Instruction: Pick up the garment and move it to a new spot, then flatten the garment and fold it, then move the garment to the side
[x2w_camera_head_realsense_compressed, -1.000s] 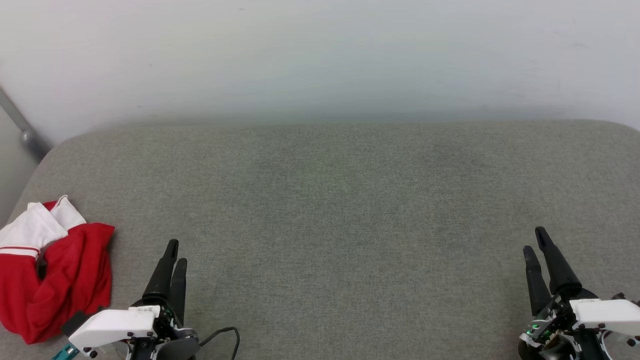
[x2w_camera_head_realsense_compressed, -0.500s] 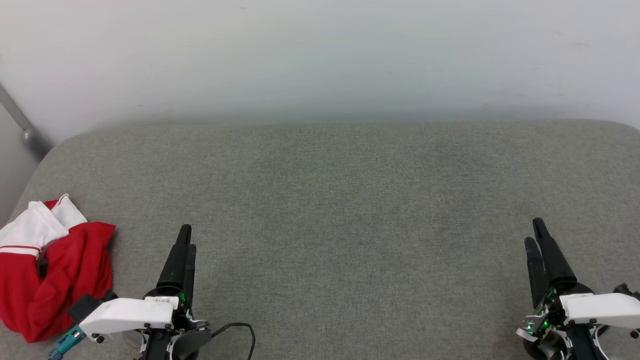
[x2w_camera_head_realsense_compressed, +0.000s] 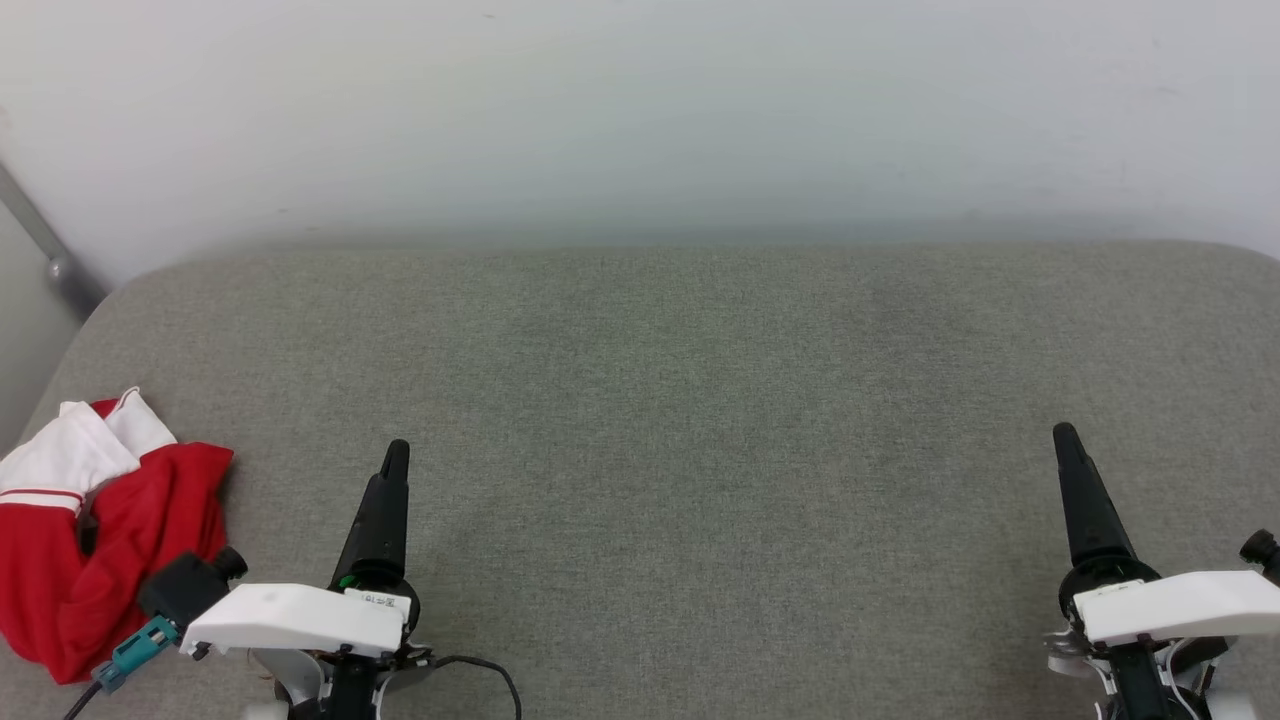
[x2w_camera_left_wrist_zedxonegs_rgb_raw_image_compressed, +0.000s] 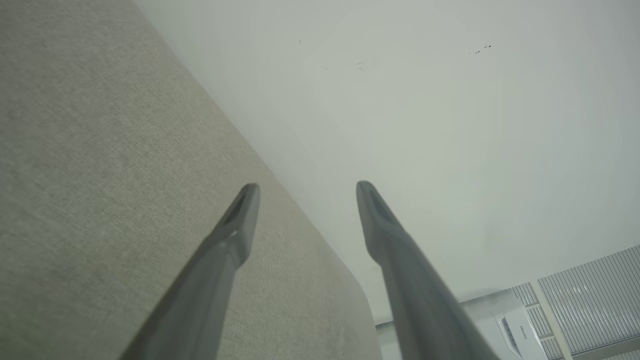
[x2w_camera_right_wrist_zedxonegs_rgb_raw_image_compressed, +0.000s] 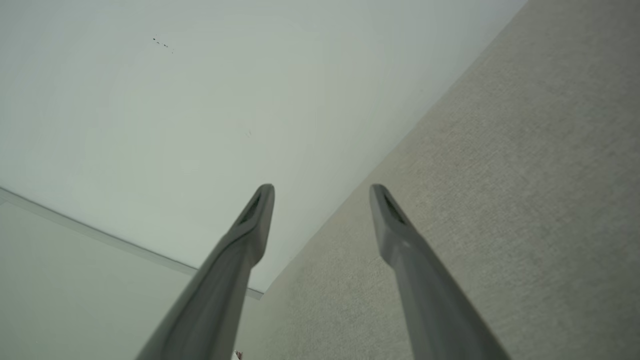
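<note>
The cushion (x2w_camera_head_realsense_compressed: 700, 400) is covered in coarse-woven, matt grey cloth. At the cushion's left edge, the garment (x2w_camera_head_realsense_compressed: 110, 540) is seen as soft, creased cloth. Behind the cushion, the wall (x2w_camera_head_realsense_compressed: 640, 120) is finished smooth and matt.

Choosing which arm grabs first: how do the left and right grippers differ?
The left gripper sits beside the crumpled garment; the right gripper is far from it across the grey cushion. In the head view the left gripper tilts rightward, the right gripper leftward. Both are open and empty.
</note>
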